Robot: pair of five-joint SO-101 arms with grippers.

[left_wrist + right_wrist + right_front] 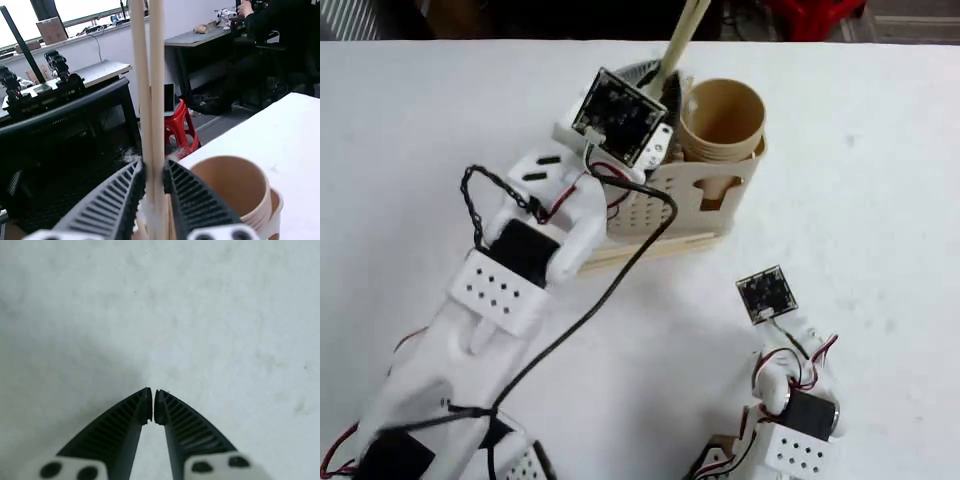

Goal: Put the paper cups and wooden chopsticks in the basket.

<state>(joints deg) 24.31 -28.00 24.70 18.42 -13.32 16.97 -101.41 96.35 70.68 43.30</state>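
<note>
A beige perforated basket (705,205) stands at the middle back of the table. Stacked paper cups (723,122) sit upright in its right half, and the cups' brown rim (232,190) lies just beside my left fingers. My left gripper (152,172) is shut on a pair of wooden chopsticks (148,85), held upright over the basket's left half. In the high view the chopsticks (680,45) rise from beneath the left wrist toward the table's far edge. My right gripper (152,405) is shut on nothing, just above bare table, in front of the basket's right side.
The white table (860,200) is bare to the right and far left of the basket. The left arm's black cable (620,270) runs across the table in front of the basket. A black chair (65,145) and a red stool (180,127) stand beyond the table's far edge.
</note>
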